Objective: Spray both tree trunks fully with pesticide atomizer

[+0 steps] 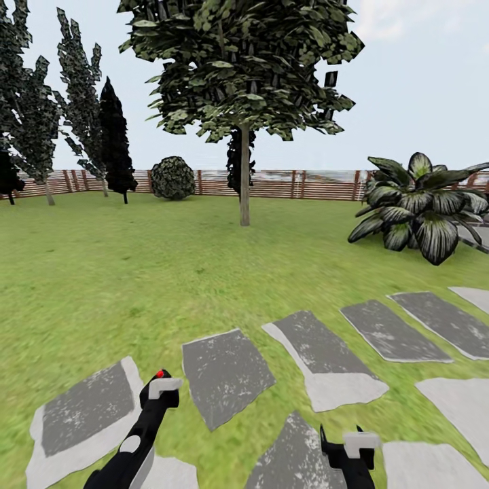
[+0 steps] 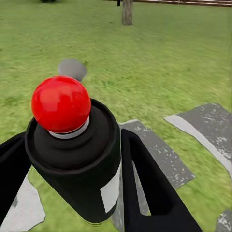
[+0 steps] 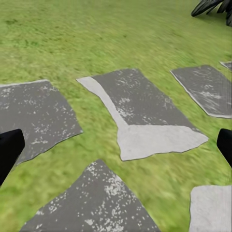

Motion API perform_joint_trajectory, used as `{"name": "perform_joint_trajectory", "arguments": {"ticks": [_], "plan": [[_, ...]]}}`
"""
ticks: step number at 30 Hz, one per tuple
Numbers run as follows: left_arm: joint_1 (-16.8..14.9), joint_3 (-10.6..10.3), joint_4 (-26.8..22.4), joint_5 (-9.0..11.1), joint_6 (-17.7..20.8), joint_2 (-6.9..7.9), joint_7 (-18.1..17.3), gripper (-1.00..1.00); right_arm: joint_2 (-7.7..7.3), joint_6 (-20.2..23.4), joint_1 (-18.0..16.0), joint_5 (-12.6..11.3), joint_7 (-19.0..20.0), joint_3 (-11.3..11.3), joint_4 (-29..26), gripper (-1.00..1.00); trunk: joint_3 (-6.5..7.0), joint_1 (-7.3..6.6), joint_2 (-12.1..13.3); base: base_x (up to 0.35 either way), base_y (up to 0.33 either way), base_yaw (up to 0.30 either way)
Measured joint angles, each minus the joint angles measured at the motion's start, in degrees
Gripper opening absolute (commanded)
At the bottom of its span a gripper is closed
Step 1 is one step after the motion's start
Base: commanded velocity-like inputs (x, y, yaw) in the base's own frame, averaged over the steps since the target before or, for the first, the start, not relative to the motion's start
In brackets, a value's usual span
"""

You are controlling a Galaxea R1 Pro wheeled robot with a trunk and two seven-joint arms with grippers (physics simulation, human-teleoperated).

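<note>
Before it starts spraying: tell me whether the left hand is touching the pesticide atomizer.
Touching. In the left wrist view, the left hand's fingers press both sides of the pesticide atomizer.

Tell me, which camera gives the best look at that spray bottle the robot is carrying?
The left wrist view: the pesticide atomizer sits close up between the left gripper's dark fingers, red dot on top, white label visible. In the head view it is small and low down, little more than its black body and red dot. The right wrist view looks at paving stones.
</note>
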Motion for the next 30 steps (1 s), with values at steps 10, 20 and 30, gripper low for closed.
{"name": "perform_joint_trajectory", "arguments": {"ticks": [10,20,30], "plan": [[0.0,0.0,0.1,0.1,0.0,0.00,0.0,-1.00,0.03,0.0,0.0,0.0,0.0,0.0,0.0,1.00,-0.11,0.00,0.0,0.349,0.000,0.000],[0.0,0.0,0.1,0.1,0.0,0.00,0.0,-1.00,0.04,0.0,0.0,0.0,0.0,0.0,0.0,1.00,-0.27,0.00,0.0,0.349,0.000,0.000],[0.0,0.0,0.1,0.1,0.1,0.00,0.0,-1.00,0.04,0.0,0.0,0.0,0.0,0.0,0.0,1.00,-0.28,0.00,0.0,0.349,0.000,0.000]]}}
